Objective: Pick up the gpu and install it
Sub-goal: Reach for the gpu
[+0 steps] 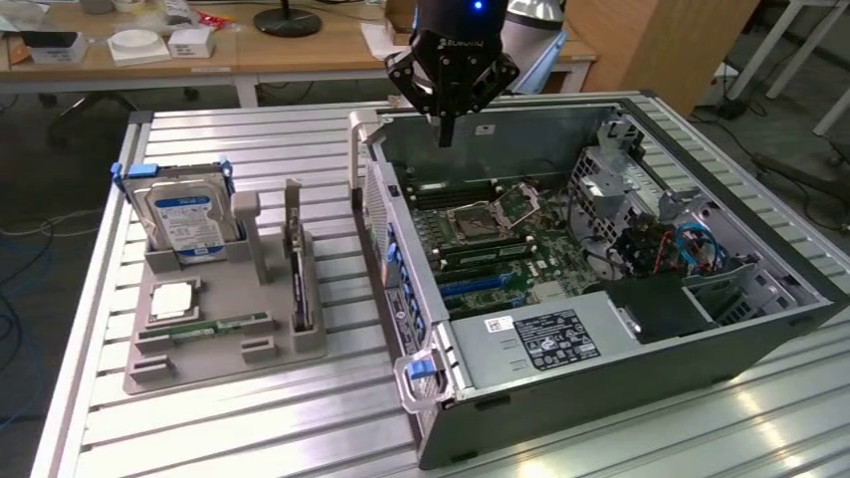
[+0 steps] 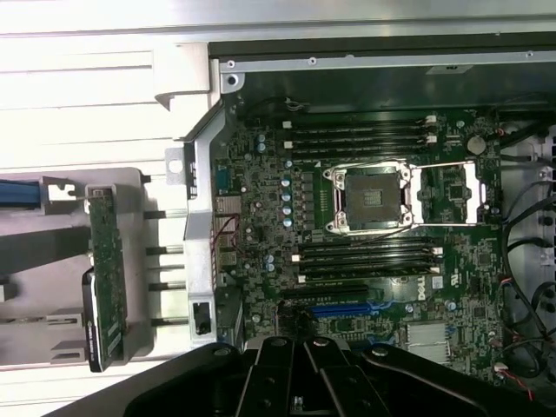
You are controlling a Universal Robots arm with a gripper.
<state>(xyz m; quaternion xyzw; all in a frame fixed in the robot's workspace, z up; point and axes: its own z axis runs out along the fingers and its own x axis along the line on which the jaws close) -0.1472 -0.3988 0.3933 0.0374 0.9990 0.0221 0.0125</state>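
Note:
The gpu (image 1: 301, 279) is a thin dark card standing on edge in a slot of the grey holder tray (image 1: 219, 373), at the exterior view's left of the case. In the wrist view the gpu (image 2: 107, 276) appears edge-on beside the case wall. My gripper (image 1: 445, 131) hangs shut and empty above the far side of the open computer case (image 1: 691, 334), well away from the gpu. Its closed fingers (image 2: 280, 382) point down over the motherboard (image 2: 261, 187) with its blue expansion slot (image 2: 343, 308).
The holder tray also carries a silver hard drive (image 1: 186, 221), a processor chip (image 1: 174, 299) and a green memory stick (image 1: 213, 326). Cables (image 1: 664, 249) and a drive cage crowd the case's right side. A wooden desk (image 1: 266, 50) stands behind the slatted metal table (image 1: 239, 134).

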